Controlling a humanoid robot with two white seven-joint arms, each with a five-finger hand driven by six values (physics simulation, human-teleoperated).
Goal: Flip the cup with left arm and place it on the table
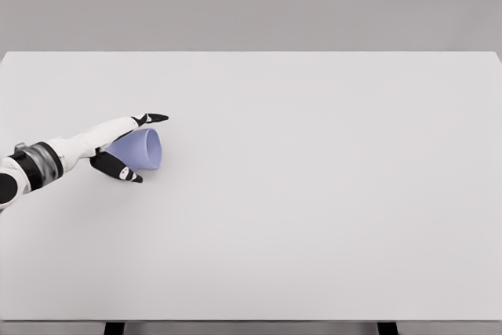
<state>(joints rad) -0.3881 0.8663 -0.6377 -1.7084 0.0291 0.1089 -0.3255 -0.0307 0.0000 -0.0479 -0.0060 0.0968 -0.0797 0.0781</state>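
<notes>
You are looking down at a wide, pale tabletop [314, 194] that is filling almost the whole head view. Your left arm is coming in from the lower left edge, its white forearm with a dark wrist band slanting up toward the middle of the tabletop's left side. The left hand [125, 147] is sitting around a pale blue cup [143, 149] that is lying on its side, its open mouth turned toward the tabletop's right edge and its narrower base tucked into the palm. One black-tipped finger is stretching over the top of the cup, pointing toward the right edge, and the thumb is reaching under the cup on the side nearer you, so the hand is closing on the cup from above and below. You cannot tell whether the cup is lifted off the surface or touching it. The cup is sitting near the tabletop's left edge, about halfway between the far edge and the near edge, well apart from both right corners.
</notes>
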